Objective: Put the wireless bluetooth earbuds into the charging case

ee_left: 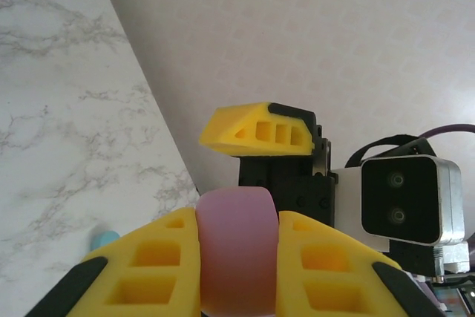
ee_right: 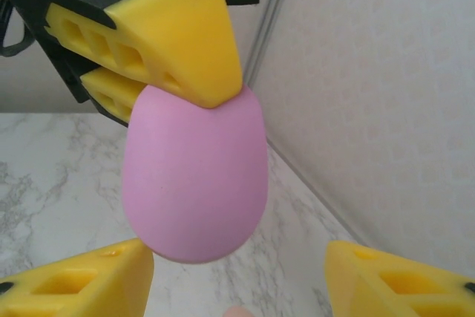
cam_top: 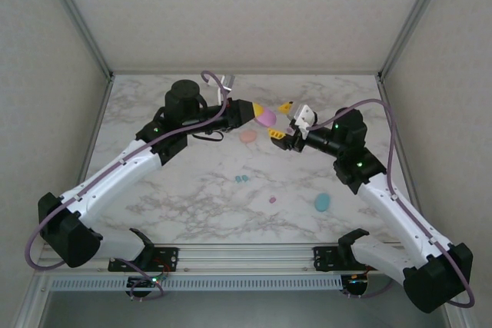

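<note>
A peach-pink oval plastic case [cam_top: 247, 136] lies flat near the middle of the white marbled counter [cam_top: 177, 190]. Just right of it and lifted off the surface, the left tool [cam_top: 261, 115] is clamped on a smooth lilac-pink oval case [cam_top: 267, 119], with a yellow finger pressed against each of its sides. In the left wrist view this case [ee_left: 236, 246] sits squeezed between the two yellow pads [ee_left: 148, 269]. In the right wrist view it [ee_right: 194, 176] hangs rounded end down from those fingers [ee_right: 178, 35].

The right tool [cam_top: 281, 121] faces the held case from the side away from the peach case. Its jaws are spread wide, one finger beyond the case and one nearer the bases, and they grip nothing.

Two tiny teal-blue earbuds [cam_top: 241, 179] rest side by side on the counter, on the near side of the peach case. A tiny pink earbud [cam_top: 272, 200] lies nearer still and a little to the right. A teal oval case [cam_top: 322, 203] sits further right of the peach case, beside the right forearm.
</note>
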### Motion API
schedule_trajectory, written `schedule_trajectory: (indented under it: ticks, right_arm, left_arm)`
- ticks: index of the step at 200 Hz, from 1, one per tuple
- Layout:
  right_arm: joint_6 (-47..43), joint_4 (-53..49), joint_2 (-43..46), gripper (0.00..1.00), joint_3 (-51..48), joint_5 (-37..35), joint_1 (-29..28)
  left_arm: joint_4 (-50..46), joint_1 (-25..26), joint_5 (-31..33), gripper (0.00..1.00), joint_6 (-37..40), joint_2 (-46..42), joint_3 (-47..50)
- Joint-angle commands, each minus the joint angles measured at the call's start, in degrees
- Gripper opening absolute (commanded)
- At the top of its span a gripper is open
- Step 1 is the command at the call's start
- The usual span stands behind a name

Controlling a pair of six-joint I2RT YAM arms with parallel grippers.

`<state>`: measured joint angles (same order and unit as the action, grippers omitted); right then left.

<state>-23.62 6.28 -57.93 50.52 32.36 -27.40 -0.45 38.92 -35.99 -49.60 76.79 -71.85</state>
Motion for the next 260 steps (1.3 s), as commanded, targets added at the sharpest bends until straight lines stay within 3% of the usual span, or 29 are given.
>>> schedule_trajectory:
  ticks: [1,111,135,154,165,182,217,237,260]
  right_arm:
    - [-1.30,3.75,-0.55,0.61,2.53,3.59,-0.97]
    - [0.68,8.05,-1.18,0.37,1.42,1.73,-1.59]
    - [0.93,6.49,-1.00,0.33,1.77,2.99,-1.54]
    - [1.91,2.26,-1.47,0.32,3.42,3.74,-1.53]
    - [2.79,-1.28,-1.96,0.32,4.96,4.74,-1.42]
    - [4.52,-6.86,-3.18,0.32,7.70,8.13,-0.73]
    - [3.51,-20.84,-7.77,0.32,15.16,17.52,0.28]
    - [1.75,-25.21,-9.84,0.32,17.72,22.01,0.35]
    - [0.08,-26.89,-11.10,0.32,18.93,23.97,0.26]
  left_arm:
    - [2.47,-0.07,-1.01,0.14,-1.25,-1.30,-0.04]
    - [2.05,-0.05,-0.46,0.18,-1.19,-1.21,0.14]
    - [1.35,-0.07,0.83,0.29,-0.14,-1.56,0.35]
    - [-0.05,-0.07,3.60,0.52,2.97,-2.75,0.55]
    - [-1.35,-0.07,5.83,0.61,6.92,-3.99,0.78]
    - [-2.21,-0.07,10.06,0.65,16.30,-7.41,2.82]
    - [0.37,-0.07,12.51,0.71,51.03,-19.01,12.49]
    - [-2.52,-0.52,11.70,0.71,63.67,-21.33,14.29]
    - [-13.57,-1.56,4.43,0.67,71.33,-18.40,9.77]
